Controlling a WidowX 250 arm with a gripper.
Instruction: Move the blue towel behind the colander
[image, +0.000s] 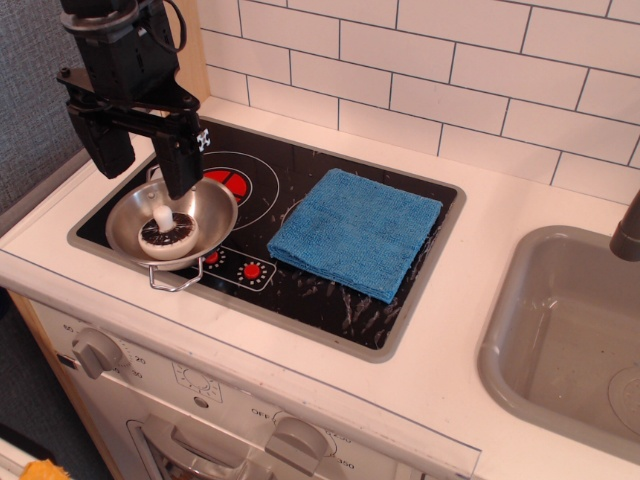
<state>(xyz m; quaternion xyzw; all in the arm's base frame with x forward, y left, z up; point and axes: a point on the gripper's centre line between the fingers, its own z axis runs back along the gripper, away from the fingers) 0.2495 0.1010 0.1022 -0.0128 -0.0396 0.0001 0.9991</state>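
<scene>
The oven front (250, 420) below the counter (470, 300) carries small print by its knobs: "OFF" at 10 o'clock of the middle knob (296, 436), "350" at its 4 o'clock, and "20" at 2 o'clock of the left knob (95, 350). Other markings are too small to read.

Bright blue towel (356, 232), shiny silver colander (172, 222), black stovetop (330, 300), white tiles (450, 60).

Colander (172, 224) on stove top (330, 305), front-left corner. Blue towel (356, 231) flat, just right of colander, apart. Mushroom (168, 232) inside colander. Pincer (145, 165) hangs above colander's back rim, fingers spread, empty. Sink (520, 330) far right of colander.
</scene>
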